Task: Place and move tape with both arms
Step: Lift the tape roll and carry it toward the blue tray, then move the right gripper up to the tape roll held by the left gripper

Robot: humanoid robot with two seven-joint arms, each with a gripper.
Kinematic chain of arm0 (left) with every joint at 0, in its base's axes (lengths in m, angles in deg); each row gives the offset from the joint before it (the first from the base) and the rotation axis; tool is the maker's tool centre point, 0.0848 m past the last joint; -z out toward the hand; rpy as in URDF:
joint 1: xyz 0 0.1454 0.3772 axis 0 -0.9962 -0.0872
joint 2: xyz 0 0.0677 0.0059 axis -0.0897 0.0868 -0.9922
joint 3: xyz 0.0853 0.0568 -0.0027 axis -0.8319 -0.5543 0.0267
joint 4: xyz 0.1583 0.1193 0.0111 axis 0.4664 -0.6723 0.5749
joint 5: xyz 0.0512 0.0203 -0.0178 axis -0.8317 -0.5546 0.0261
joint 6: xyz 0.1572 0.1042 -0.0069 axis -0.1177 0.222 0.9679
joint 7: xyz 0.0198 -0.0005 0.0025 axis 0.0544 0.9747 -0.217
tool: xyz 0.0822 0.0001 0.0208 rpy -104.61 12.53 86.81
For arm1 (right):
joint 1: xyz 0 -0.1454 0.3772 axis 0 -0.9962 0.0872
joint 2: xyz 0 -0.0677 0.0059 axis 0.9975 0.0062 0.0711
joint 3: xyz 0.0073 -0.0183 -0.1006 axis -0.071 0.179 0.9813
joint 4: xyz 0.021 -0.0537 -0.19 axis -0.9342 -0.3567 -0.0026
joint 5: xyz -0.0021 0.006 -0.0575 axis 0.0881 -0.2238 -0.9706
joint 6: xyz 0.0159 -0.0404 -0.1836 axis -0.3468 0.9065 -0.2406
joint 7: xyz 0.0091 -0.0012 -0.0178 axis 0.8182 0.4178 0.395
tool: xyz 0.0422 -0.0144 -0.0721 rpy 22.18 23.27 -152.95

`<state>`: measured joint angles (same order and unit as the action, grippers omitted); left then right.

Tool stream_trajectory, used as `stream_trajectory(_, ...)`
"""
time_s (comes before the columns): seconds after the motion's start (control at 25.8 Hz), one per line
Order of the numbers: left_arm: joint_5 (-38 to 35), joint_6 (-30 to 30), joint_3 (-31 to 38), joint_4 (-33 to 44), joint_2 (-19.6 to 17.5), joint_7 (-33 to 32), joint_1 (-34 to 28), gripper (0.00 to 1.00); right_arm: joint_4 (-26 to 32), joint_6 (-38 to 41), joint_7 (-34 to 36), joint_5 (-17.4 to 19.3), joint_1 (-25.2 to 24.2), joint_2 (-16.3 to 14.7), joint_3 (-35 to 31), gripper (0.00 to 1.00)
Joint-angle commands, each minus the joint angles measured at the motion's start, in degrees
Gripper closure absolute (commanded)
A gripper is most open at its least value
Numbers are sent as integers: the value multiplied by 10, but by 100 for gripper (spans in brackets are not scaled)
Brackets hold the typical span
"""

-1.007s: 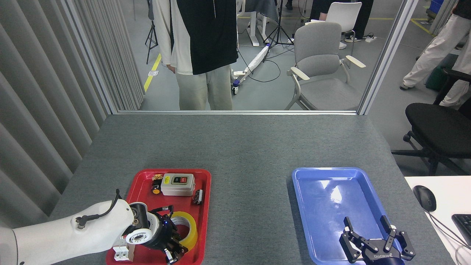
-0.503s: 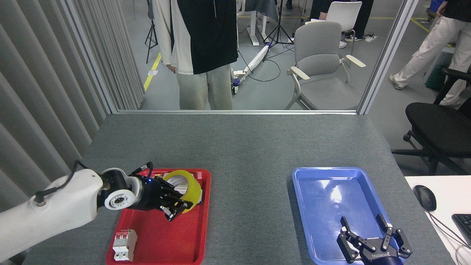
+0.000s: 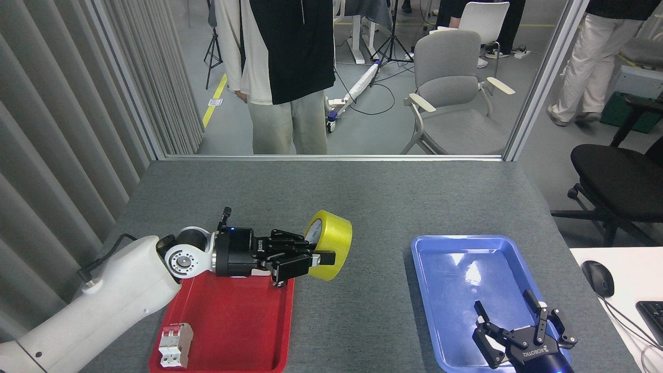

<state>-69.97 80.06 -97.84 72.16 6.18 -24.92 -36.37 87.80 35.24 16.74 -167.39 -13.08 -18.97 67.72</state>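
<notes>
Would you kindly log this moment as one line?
left gripper: shut on tape, raised beyond red tray | right gripper: open over blue tray

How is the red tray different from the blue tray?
The flat red plastic tray sits on my left; the flat blue plastic tray sits on my right. The red tray holds a small white breaker with red switches, while the blue tray looks empty. My left gripper hangs above the red tray's far edge; my right gripper is at the blue tray's near end. Both are rimmed rectangles on the grey table.
</notes>
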Motion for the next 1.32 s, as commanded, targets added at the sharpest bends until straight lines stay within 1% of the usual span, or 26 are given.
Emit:
stream_trajectory(0.0,24,12,-3,-14,48,0,-5,100,-4,4,3,7,1,-6,0,0)
stream_trajectory(0.15,26,12,-6,-49,89,-4,-37,100,-4,15,3,20,3,-8,-2,0)
stream_trajectory(0.19,26,12,-11,-51,92,-4,-41,100,-5,19,2,29,5,-9,-2,0)
stream_trajectory(0.31,27,12,-27,-53,98,-2,-52,100,-18,42,-3,84,33,-17,4,0)
stream_trajectory(0.39,27,12,-26,-64,112,1,-60,100,-25,59,-3,103,42,-17,5,0)
stream_trajectory(0.43,28,12,-25,-70,115,1,-62,100,-32,72,-3,106,47,-18,6,0)
stream_trajectory(0.54,29,12,-24,-80,117,1,-62,100,-59,125,-3,115,65,-26,29,0)
stream_trajectory(0.62,29,12,-22,-85,118,1,-62,100,-81,142,-3,147,85,-29,58,0)
stream_trajectory(0.7,30,12,-21,-87,117,2,-62,100,-98,156,-3,180,105,-41,87,0)
stream_trajectory(0.74,31,12,-21,-87,117,2,-62,100,-106,165,-3,189,116,-46,100,0)
stream_trajectory(0.85,54,12,-20,-88,114,1,-62,100,-131,187,-2,203,144,-51,126,0)
stream_trajectory(1.01,53,12,-20,-81,111,1,-63,100,-156,233,-2,221,173,-51,154,0)
stream_trajectory(1.16,50,12,-23,-77,110,1,-66,100,-180,277,-3,252,199,-51,181,0)
stream_trajectory(1.28,49,12,-25,-69,110,1,-67,100,-204,294,-2,254,223,-55,203,0)
